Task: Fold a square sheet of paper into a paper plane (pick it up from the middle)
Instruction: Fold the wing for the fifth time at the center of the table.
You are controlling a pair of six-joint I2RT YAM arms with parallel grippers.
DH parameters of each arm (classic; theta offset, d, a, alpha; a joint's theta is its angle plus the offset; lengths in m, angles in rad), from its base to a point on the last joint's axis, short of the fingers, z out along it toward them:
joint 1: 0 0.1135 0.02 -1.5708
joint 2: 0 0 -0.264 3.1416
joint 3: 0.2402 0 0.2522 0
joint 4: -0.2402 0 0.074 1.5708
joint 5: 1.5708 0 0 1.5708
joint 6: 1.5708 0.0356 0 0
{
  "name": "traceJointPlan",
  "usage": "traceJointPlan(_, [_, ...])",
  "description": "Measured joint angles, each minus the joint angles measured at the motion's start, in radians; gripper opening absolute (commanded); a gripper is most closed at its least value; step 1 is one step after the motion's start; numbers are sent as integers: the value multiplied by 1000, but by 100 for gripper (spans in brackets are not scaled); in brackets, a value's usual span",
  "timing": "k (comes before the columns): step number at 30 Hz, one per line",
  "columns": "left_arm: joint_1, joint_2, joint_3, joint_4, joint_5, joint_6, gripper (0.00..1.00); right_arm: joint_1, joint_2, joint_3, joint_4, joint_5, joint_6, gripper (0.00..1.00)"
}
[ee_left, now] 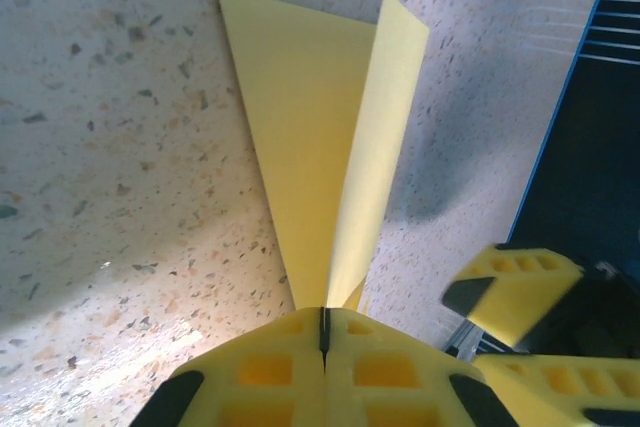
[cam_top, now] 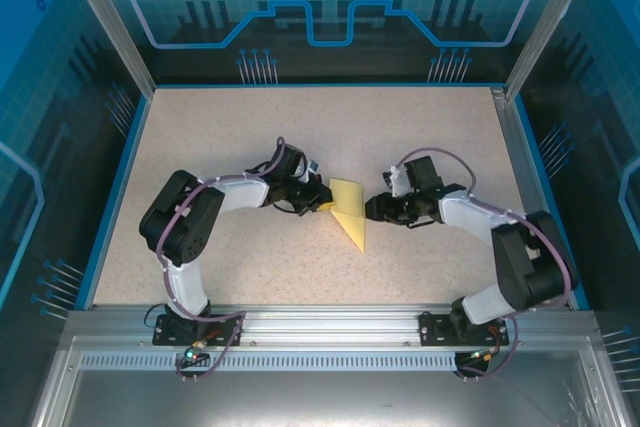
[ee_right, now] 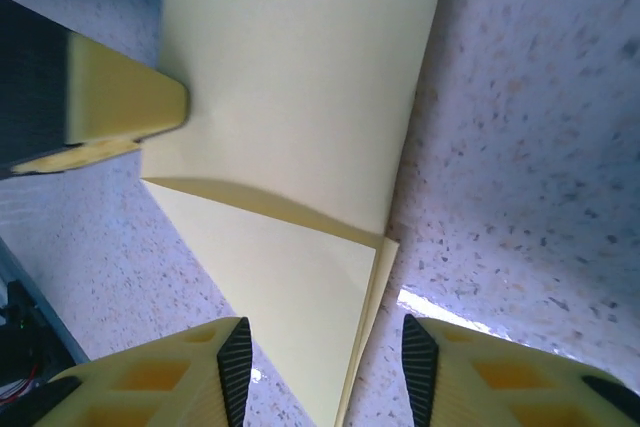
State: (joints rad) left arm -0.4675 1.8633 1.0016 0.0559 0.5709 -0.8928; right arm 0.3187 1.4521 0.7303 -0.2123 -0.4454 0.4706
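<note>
**Overhead view.** I see the yellow paper [cam_top: 347, 209] lying at the middle of the speckled, stone-patterned table [cam_top: 220, 137]. It is folded into a flat shape, broad at its far end and narrowing to a point at its near end. The left gripper [cam_top: 323, 198] meets its left edge, and the right gripper [cam_top: 371, 209] sits just beside its right edge.

**Left wrist view.** The left gripper [ee_left: 322, 332] has its blocky yellow fingers pressed together on a narrow tip of the paper [ee_left: 310, 117]. The paper fans away from them as two smooth matte panels. One lies flat and the other stands up along a sharp crease (its shadow falls on the table beside it).

**Right wrist view.** The right gripper [ee_right: 325, 342] is spread, with black-padded fingers on either side of the paper's pointed corner. I cannot tell whether they touch it. Here the paper [ee_right: 300, 77] shows a broad panel over a triangular flap, with the layers slightly offset along one edge. One of the left gripper's fingers [ee_right: 120, 107] sits at the paper's edge.
</note>
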Motion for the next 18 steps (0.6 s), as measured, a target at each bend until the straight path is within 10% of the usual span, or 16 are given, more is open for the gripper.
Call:
traceJointPlan(7, [0, -35, -27, 10, -30, -34, 0, 49, -269, -120, 46, 194, -26, 48])
traceJointPlan(18, [0, -45, -43, 12, -37, -53, 0, 508, -297, -217, 136, 618, -122, 51])
